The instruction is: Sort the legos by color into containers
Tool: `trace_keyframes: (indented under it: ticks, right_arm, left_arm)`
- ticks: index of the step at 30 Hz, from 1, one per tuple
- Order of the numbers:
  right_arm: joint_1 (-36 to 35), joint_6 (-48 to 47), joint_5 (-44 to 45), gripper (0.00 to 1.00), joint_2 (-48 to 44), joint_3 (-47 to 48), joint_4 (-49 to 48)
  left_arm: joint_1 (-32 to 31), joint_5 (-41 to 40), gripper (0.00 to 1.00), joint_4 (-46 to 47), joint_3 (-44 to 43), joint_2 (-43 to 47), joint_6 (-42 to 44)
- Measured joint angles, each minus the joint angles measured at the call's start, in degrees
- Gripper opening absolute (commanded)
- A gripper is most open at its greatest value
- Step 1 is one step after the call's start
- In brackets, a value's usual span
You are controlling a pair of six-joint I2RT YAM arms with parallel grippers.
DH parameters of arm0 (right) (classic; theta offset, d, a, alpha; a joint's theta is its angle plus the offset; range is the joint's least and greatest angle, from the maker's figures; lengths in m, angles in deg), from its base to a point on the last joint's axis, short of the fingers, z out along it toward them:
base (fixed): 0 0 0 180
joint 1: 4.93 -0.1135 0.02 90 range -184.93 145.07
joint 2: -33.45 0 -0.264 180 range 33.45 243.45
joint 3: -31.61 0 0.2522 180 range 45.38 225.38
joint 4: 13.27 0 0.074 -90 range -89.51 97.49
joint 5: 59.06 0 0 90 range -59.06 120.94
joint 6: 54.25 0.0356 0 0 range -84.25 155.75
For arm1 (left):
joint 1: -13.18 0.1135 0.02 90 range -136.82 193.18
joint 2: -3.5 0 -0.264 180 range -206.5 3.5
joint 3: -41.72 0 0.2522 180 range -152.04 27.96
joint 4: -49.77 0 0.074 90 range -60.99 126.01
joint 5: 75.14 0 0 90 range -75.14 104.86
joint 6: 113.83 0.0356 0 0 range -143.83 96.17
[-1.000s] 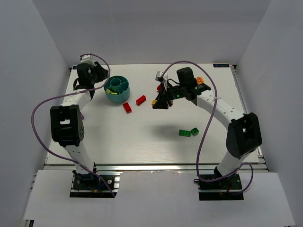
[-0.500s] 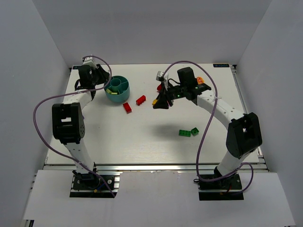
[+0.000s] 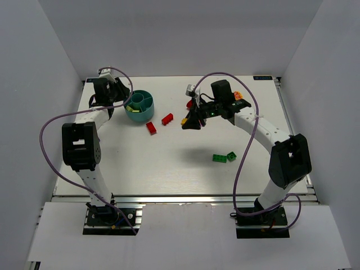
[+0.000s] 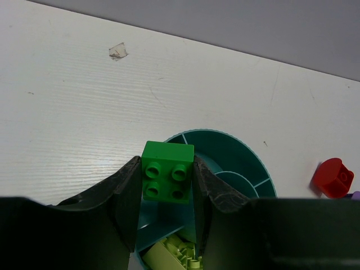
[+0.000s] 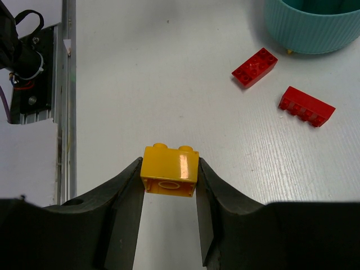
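While the right claw (image 5: 169,171) hangs unmoved over the white worktop (image 5: 169,67) pinching a glossy yellow plastic brick (image 5: 170,167), the left claw (image 4: 166,171), pinching a square green four-stud brick (image 4: 167,180), has edged over the round teal divided cup (image 4: 233,147) at far left, so release seems near.

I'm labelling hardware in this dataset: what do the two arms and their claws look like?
Both the left arm and right arm have white links joined by boxy black joint housings, with a lilac cable looping alongside each. The left claw and right claw have matte black, curved fingers.
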Motion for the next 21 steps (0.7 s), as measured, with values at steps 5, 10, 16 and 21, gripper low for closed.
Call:
trace_keyframes:
  ticks: [5, 10, 16, 21]
  right_arm:
    - [0.02, 0.00, -0.15, 0.00, 0.00, 0.00, 0.00]
    - [0.02, -0.15, -0.17, 0.00, 0.00, 0.00, 0.00]
    - [0.02, -0.37, -0.20, 0.00, 0.00, 0.00, 0.00]
    - [0.02, -0.57, -0.37, 0.00, 0.00, 0.00, 0.00]
  left_arm:
    - [0.00, -0.26, 0.42, -0.07, 0.02, 0.00, -0.04]
    - [0.00, -0.96, 0.53, -0.44, 0.02, 0.00, -0.17]
    - [0.00, -1.66, 0.57, -1.36, 0.07, 0.00, -0.26]
    - [0.00, -1.77, 0.55, -1.70, 0.09, 0.02, -0.52]
